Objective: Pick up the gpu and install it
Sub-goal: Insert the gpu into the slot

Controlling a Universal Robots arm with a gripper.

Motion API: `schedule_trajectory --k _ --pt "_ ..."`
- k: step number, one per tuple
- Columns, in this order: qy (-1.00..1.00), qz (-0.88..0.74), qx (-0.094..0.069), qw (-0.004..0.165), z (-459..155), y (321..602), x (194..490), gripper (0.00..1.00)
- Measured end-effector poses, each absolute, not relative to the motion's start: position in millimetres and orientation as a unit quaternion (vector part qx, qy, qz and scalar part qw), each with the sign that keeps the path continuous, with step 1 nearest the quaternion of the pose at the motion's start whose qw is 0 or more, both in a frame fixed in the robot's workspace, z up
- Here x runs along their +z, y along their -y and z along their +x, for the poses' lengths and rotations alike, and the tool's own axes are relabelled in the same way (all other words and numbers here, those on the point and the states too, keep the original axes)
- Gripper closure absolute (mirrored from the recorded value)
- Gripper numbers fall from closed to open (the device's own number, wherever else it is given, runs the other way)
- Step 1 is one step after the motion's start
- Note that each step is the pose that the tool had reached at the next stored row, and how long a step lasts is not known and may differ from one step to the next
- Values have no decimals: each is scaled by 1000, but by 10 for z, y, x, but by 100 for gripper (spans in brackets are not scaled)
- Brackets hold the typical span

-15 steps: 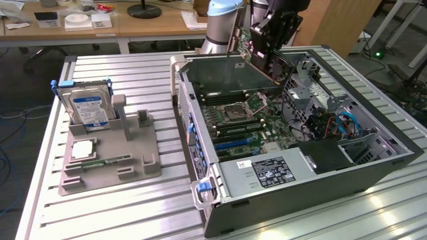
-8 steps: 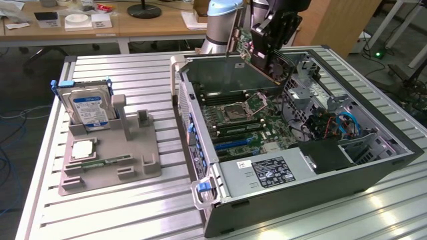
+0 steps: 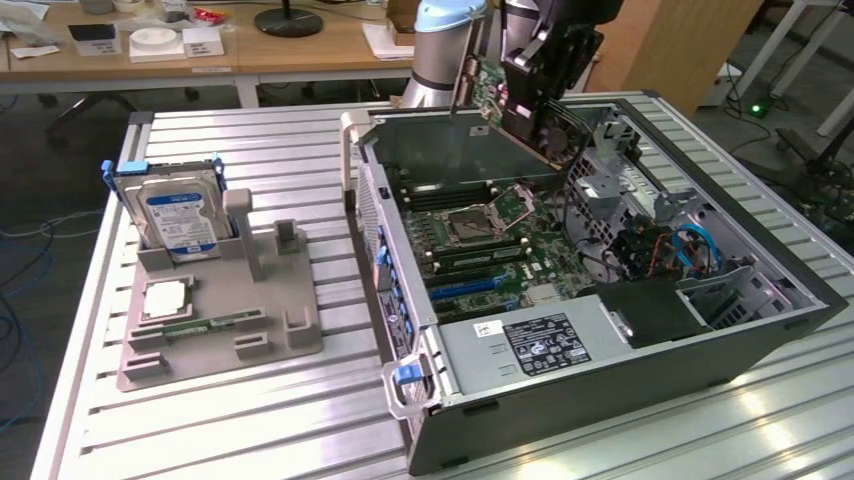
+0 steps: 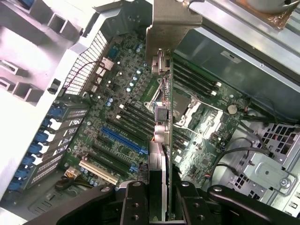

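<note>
My gripper [image 3: 537,95] hangs over the back half of the open computer case [image 3: 747,330], shut on the gpu [image 3: 489,88]. The card is held above the motherboard [image 3: 487,245], not touching it. In the wrist view the gpu [image 4: 162,117] runs edge-on between the black fingers [image 4: 133,201], its silver bracket [image 4: 171,21] at the far end and its green board face on one side. Below it lie the motherboard [image 4: 117,93] and the blue expansion slot [image 4: 123,140], which sits unoccupied. The blue slot [image 3: 474,287] also shows in the exterior view.
On the exterior view's left a grey fixture [image 3: 274,335] holds a silver hard drive with a blue label [image 3: 180,215], a processor [image 3: 163,298] and a narrow memory stick [image 3: 214,324]. Inside the case are a power supply [image 3: 534,345], cables [image 3: 667,250] and a drive cage [image 4: 267,173].
</note>
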State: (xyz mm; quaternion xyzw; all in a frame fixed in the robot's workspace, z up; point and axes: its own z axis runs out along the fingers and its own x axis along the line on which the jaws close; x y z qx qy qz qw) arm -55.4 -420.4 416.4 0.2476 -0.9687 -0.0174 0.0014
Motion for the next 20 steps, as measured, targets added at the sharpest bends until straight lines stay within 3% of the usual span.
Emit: schedule_trajectory --k 20 --pt "960 280 -17 2 -555 4230 4164 73"
